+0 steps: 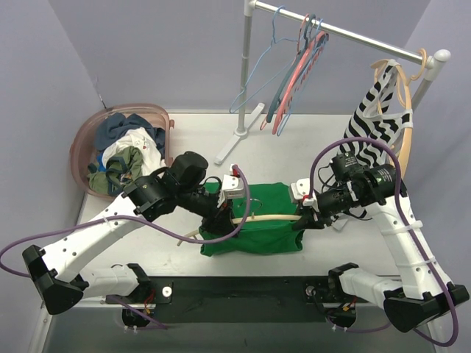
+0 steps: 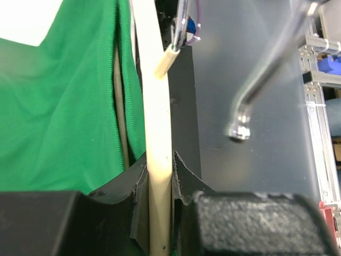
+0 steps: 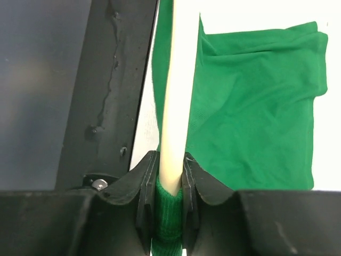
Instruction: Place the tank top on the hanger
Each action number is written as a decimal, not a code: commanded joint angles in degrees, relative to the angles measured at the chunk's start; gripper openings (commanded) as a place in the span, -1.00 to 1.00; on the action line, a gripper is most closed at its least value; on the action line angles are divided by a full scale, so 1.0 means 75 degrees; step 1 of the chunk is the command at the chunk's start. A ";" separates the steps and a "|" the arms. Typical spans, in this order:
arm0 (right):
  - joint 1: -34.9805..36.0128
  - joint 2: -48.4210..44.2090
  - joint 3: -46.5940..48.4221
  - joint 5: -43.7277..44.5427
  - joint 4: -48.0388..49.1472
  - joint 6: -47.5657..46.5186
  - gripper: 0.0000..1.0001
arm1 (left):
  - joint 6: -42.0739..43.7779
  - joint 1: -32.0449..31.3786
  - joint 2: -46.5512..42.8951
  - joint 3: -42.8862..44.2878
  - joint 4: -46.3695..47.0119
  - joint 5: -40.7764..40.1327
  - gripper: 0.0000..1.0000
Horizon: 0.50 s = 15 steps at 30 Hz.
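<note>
Overhead, the hanger (image 1: 272, 216) lies across the tank top (image 1: 265, 197). Only the wrist views show the left gripper (image 2: 160, 181) pinching bare hanger, and the right gripper (image 3: 170, 184) pinching hanger and tank top together.

One camera looks down from high behind the arm bases (image 1: 55, 285) over the whole table (image 1: 199, 140), while both wrist cameras look from very close along the same hanger (image 2: 158, 133) and tank top (image 3: 256, 106).

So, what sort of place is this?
Likely a robotics lab bench staged as a laundry corner: two robot arms mounted at a table, a clothes rail with hangers, a basket of clothes.
</note>
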 commanded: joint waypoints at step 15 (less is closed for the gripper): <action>-0.2124 -0.1689 -0.0156 0.1047 -0.0138 0.4137 -1.00 | -0.0113 0.0344 -0.2521 -0.0260 0.0884 -0.4639 0.61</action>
